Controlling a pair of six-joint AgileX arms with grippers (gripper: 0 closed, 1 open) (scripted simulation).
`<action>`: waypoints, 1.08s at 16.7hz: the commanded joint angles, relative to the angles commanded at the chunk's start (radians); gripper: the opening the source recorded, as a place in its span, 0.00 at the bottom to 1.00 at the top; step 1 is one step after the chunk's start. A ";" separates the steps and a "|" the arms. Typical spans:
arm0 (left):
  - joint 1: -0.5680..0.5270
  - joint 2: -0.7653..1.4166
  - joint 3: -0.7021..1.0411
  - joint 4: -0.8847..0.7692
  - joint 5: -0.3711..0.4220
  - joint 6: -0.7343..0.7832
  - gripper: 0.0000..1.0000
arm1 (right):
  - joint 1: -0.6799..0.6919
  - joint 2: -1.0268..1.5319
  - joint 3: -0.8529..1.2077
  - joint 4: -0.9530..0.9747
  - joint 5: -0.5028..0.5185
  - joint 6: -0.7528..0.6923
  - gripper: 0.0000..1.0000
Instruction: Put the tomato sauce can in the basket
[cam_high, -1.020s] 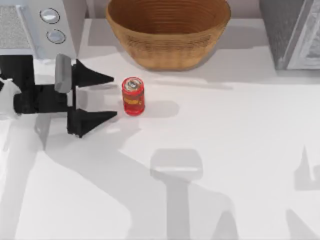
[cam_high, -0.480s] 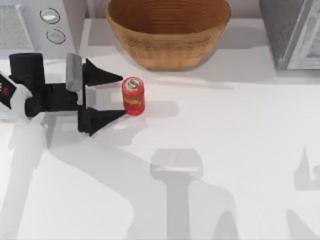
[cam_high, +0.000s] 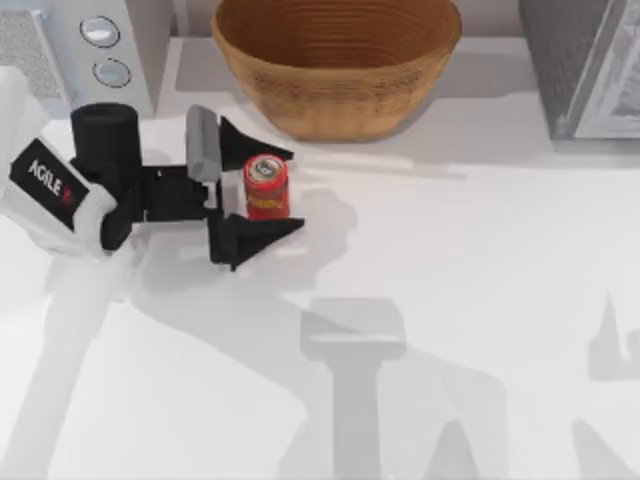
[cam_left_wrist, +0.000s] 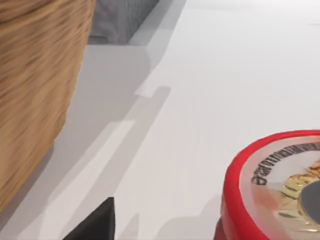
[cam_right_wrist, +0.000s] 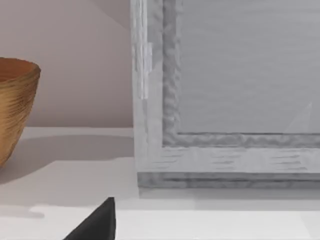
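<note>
My left gripper (cam_high: 284, 190) straddles the upright tomato sauce can (cam_high: 266, 186), fingers spread wide, not visibly touching it. The basket (cam_high: 336, 95) sits at the tabletop's far edge.

tomato sauce can (cam_high: 267, 188): red body, yellow-orange label band, silver-grey top
basket (cam_high: 336, 60): tan-brown wicker, ribbed inside
left gripper (cam_high: 268, 192): black fingers, grey block behind
left arm (cam_high: 55, 195): white shell, black panel with white lettering
table (cam_high: 480, 300): plain white
cabinet (cam_right_wrist: 225, 95): pale grey

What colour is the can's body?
Red, with a yellow-orange label band; the can shows best in the top view.
</note>
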 joint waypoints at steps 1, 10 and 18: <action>0.000 0.000 0.000 0.000 0.000 0.000 1.00 | 0.000 0.000 0.000 0.000 0.000 0.000 1.00; 0.000 0.000 0.000 0.000 0.000 0.000 0.47 | 0.000 0.000 0.000 0.000 0.000 0.000 1.00; 0.000 0.000 0.000 0.000 0.000 0.000 0.00 | 0.000 0.000 0.000 0.000 0.000 0.000 1.00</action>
